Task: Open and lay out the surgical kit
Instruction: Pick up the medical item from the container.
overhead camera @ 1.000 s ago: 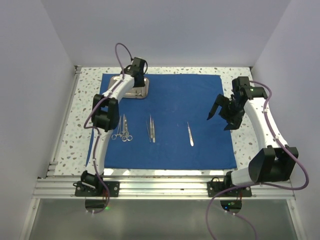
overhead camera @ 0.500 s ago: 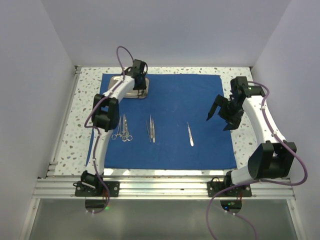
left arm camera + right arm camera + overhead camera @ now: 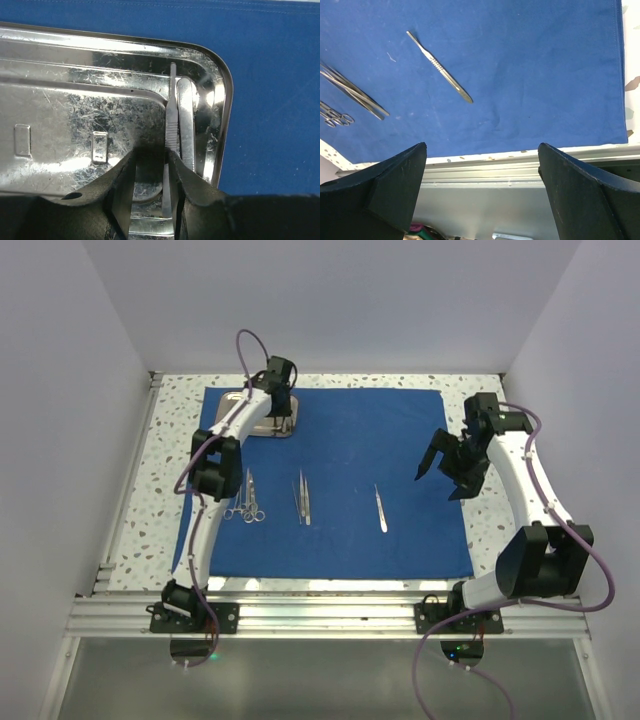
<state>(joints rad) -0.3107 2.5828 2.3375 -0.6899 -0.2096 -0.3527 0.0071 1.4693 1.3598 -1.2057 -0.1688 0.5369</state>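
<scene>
The royal-blue cloth (image 3: pixel 340 465) lies spread flat. The steel tray (image 3: pixel 255 425) sits on its far left corner. My left gripper (image 3: pixel 283 412) is down in the tray (image 3: pixel 75 100). Its jaws stand narrowly apart around a thin ribbed silver tool (image 3: pixel 171 125) that rests against the right finger (image 3: pixel 192 182). A second flat tool (image 3: pixel 186 120) lies beside it. Scissors and forceps (image 3: pixel 245 498), tweezers (image 3: pixel 302 497) and a slim handle (image 3: pixel 380 508) lie in a row on the cloth. My right gripper (image 3: pixel 440 472) hovers wide open and empty over the cloth's right side.
The speckled tabletop (image 3: pixel 485 510) shows around the cloth. A metal rail (image 3: pixel 330 615) runs along the near edge and also shows in the right wrist view (image 3: pixel 520 167). White walls enclose the table on three sides.
My left gripper has shifted slightly down over the tray's right end. The right arm has barely moved.
</scene>
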